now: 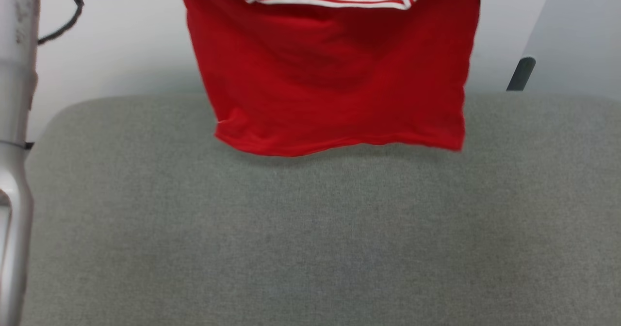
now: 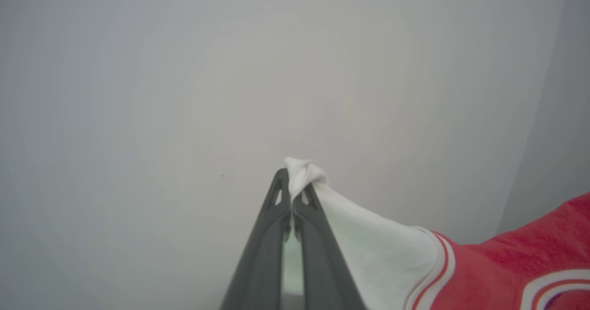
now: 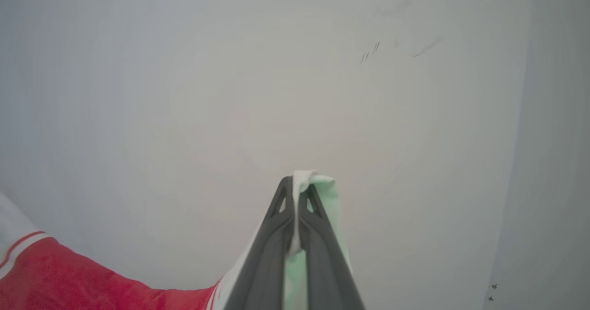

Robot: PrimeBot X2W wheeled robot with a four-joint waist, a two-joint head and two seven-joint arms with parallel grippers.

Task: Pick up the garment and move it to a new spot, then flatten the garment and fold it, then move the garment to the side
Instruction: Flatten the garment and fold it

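The grey padded surface (image 1: 310, 248) spreads across the lower head view. The garment (image 1: 330, 73) hangs over its far part, spread wide, red body down and striped trim at the top; whether the hem brushes the padding is hard to tell from this angle. The left gripper (image 2: 293, 194) is clamped on the bunched tip of a white sleeve (image 2: 368, 245), and the right gripper (image 3: 297, 192) is likewise pinched on pale cloth at the other side. This looks like the carry to a new spot. Both arms should probably travel level and well apart, then lower the hem first so the cloth lies flat.
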